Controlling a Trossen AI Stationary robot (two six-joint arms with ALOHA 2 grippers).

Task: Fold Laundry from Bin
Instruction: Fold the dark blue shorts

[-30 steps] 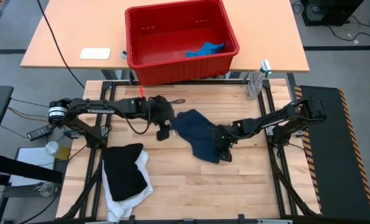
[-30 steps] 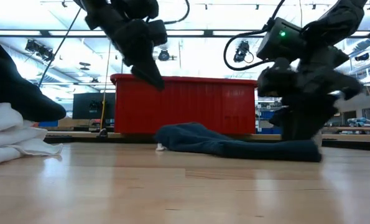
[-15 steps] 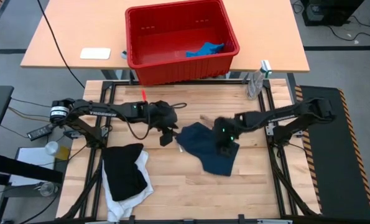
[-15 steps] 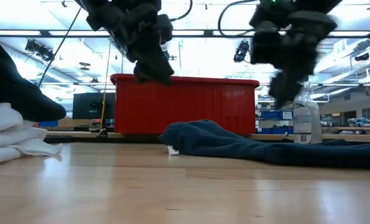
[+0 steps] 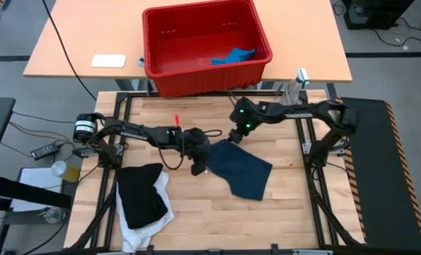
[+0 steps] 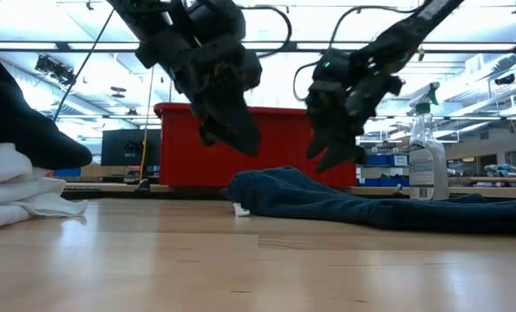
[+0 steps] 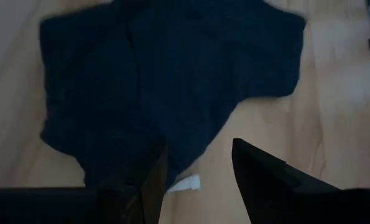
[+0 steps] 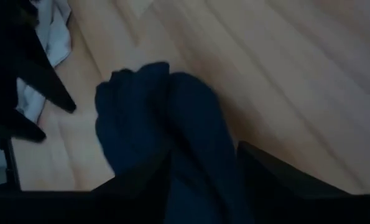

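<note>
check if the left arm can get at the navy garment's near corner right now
Probably yes: the left gripper hangs open just above the navy garment at its edge, with nothing between them.

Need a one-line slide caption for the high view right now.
Both hands, left and right, hover open at the dark navy garment spread on the table; a blue garment sits in the red bin.

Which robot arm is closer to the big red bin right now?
The right. Its tool hovers over the navy garment's far edge, just in front of the red bin. The left tool is farther from the bin, at the garment's left edge.
</note>
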